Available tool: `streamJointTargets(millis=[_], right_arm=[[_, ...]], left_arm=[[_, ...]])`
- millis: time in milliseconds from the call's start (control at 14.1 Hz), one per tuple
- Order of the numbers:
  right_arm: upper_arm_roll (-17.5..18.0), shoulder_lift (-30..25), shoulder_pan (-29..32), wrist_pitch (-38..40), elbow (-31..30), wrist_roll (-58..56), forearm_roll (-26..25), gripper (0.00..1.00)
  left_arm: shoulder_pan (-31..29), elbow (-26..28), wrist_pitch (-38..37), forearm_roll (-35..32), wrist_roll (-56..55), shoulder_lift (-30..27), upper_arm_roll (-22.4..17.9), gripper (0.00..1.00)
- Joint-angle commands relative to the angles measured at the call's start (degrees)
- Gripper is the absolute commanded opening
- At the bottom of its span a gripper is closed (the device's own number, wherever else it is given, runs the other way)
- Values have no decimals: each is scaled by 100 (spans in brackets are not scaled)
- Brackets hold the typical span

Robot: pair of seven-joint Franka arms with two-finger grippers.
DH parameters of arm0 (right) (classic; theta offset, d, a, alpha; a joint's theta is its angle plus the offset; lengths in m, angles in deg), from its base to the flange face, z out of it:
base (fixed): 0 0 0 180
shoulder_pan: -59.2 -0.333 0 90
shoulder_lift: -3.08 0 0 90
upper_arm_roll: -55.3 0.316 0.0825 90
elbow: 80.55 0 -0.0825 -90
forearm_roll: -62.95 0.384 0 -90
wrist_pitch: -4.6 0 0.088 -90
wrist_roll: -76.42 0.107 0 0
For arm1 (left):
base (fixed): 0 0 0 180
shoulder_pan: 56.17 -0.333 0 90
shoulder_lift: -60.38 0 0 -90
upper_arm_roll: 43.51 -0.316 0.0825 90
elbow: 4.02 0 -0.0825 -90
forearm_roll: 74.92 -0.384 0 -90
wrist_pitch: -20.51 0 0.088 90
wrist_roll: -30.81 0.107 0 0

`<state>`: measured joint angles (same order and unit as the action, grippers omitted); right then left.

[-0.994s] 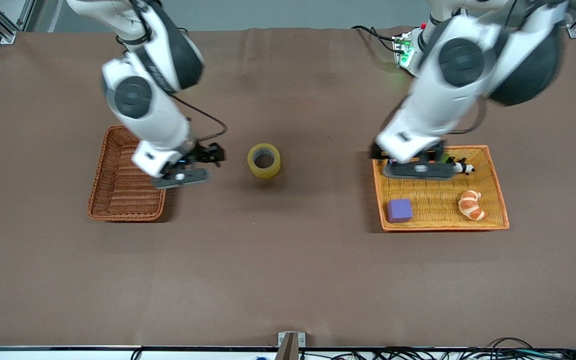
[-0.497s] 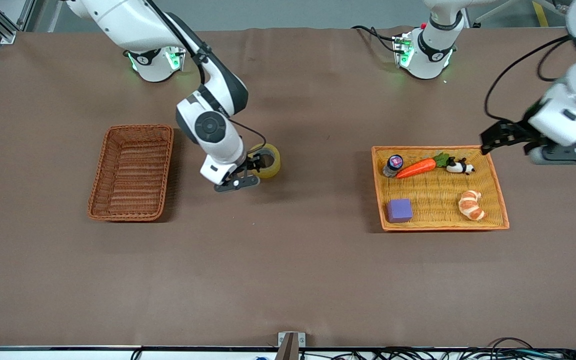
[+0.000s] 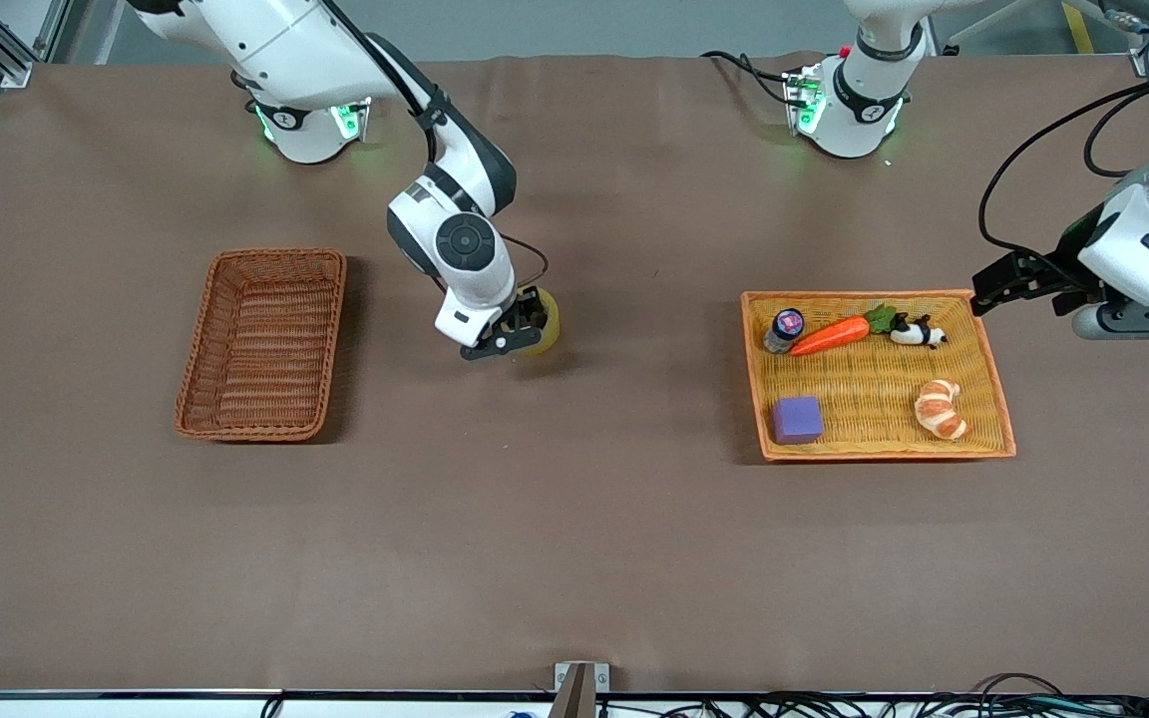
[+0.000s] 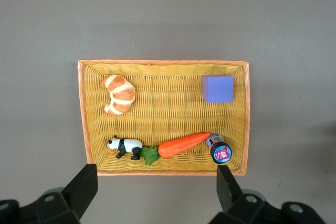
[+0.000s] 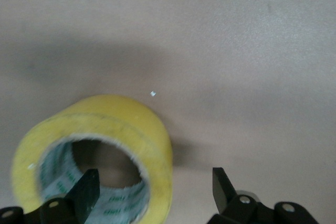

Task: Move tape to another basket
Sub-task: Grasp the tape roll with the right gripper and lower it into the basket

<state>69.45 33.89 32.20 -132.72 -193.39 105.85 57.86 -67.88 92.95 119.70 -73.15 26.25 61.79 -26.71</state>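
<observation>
Straddling tape wall, right tool spread | left tool spread, waiting over desk | risk: off-centre closure tips roll.

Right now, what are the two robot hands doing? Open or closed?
Right gripper: open, one finger inside the tape, one outside, not gripping yet.
Left gripper: open, holding nothing, beside the orange tray.

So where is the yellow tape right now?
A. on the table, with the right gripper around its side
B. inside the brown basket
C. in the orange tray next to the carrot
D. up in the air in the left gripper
A: the tape sits on the table between the basket and the orange tray, and the right gripper has one open finger inside the ring and one outside.
</observation>
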Motion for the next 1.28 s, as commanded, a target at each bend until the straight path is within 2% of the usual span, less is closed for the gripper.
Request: streamJointTargets(millis=[0,71,142,213,355,497,639,710,781,923,994,1135,1206], right_arm=[[36,196,99,-242,-10,264,-176,30],[36,205,125,-190,-2,404,-176,12],[36,188,177,-172,-10,510,-176,3],[44,92,213,-67,-2,563,-176,0],[62,-294,396,686,147,660,-176,0],[62,-864,800,1267,157,381,-176,0],[-52,-1479,1265,1926,122,-539,-176,0],[-244,-1691,1511,2181,113,-1057,-176,0],[-585,-1841,1635,2427,52,-1610,-176,0],[-1594,-1982,1646,2430,-263,-2762,-176,1],[-1938,-2018,1646,2273,-509,-3159,-168,1],[-2362,-2009,1646,1660,-1070,-3408,-167,1],[-2425,-2001,1663,1300,-1361,-3418,-167,1]], left_arm=[[54,129,92,-54,8,-176,16,100],[272,225,101,-63,8,-272,-62,100],[527,252,101,-124,-10,-291,-202,100],[799,252,92,-177,-18,-299,-525,100],[1231,209,49,-168,-1,-308,-1054,100],[1364,200,31,-160,-27,-308,-1153,100],[1338,173,22,-168,-71,-300,-1153,100],[1338,164,22,-168,-106,-300,-1135,100],[1329,164,22,-168,-106,-300,-1127,100],[1329,164,22,-168,-124,-291,-1109,100],[1329,164,22,-168,-124,-291,-1109,100],[1312,86,22,-160,-124,-282,-1109,100],[1312,85,5,-160,-133,-291,-1109,100]])
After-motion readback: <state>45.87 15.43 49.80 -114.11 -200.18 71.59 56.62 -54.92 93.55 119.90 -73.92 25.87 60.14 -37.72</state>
